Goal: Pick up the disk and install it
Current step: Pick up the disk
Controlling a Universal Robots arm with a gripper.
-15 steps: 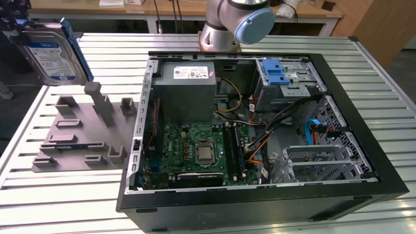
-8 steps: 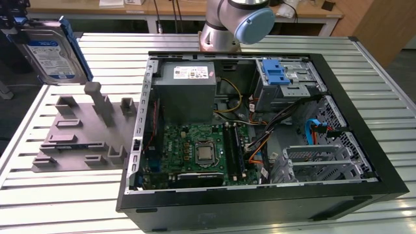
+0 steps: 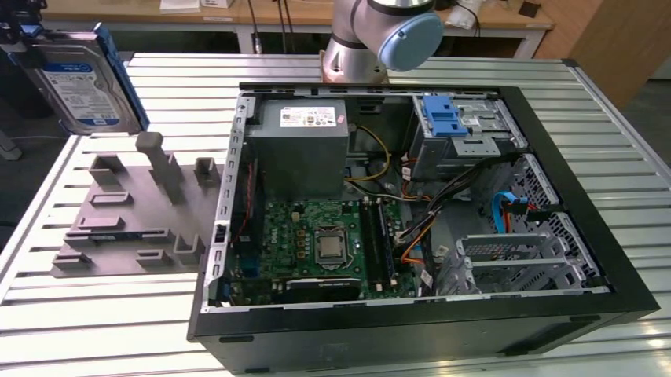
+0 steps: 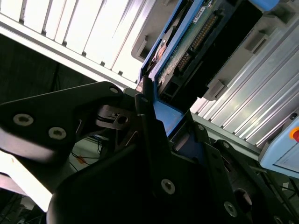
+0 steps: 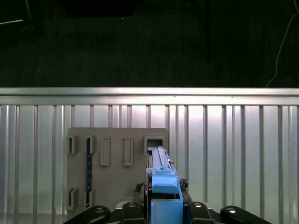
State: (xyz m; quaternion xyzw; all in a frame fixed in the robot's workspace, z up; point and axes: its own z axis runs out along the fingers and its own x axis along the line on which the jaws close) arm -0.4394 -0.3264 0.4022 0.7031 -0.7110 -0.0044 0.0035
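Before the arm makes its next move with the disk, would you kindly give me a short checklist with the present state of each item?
1. Grip: the gripper is shut on the disk, seen in both wrist views: ok.
2. Lift: the disk hangs apart from the grey fixture plate: ok.
3. Access: the computer case lies open, its inside exposed: ok.
4. Slot in the drive cage free: cannot tell.
5. Path: the cables beside the drive cage out of the way: cannot tell.
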